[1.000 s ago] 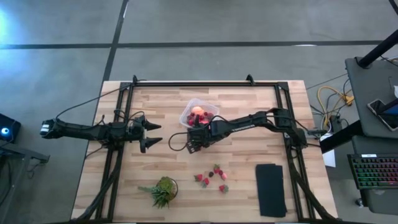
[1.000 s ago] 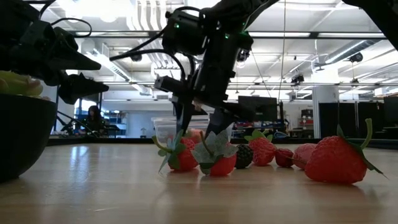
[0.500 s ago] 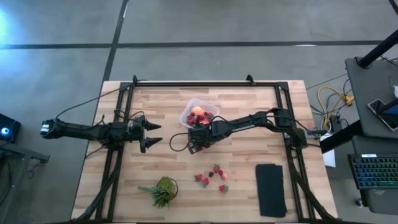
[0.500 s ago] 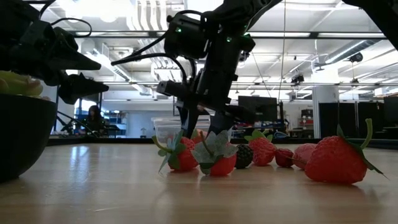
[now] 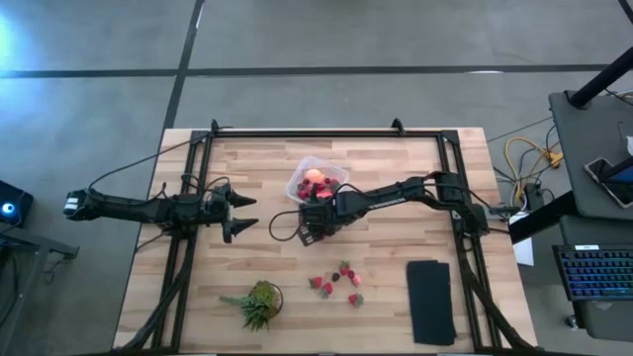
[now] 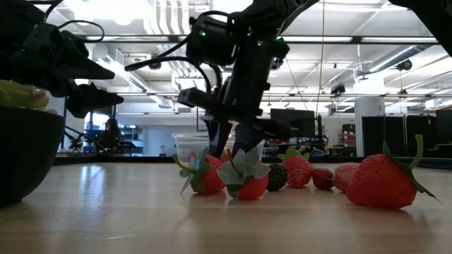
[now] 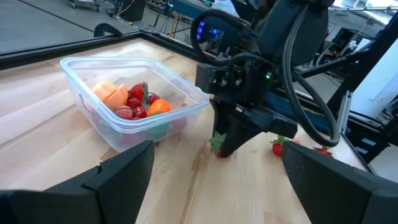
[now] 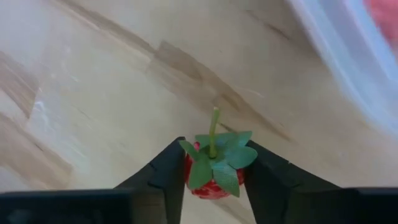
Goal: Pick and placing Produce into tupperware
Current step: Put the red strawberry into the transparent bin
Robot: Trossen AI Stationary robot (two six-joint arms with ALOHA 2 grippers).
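Observation:
The clear tupperware stands at the table's middle, toward the far edge, holding an orange round fruit, an orange piece and several red strawberries. Just on its near side my right gripper points steeply down, shut on one strawberry with a green leafy top. Several more strawberries lie loose on the wood nearer the front. My left gripper waits open at the table's left, pointing toward the tub. My right gripper pinches the strawberry's red body between its two fingers, one on each side. The fingers come from above, slanting down. The green top and stem face up toward the wrist. The berry sits right at the table top beside the tub.
A spiky green plant stands near the front left. A flat black pad lies at the front right. Bare wood lies between the tub and the loose strawberries.
My right gripper has stayed in place beside the tub and shut its fingers onto the strawberry; the gap between them has narrowed in the low view. The strawberry has stayed where it was.

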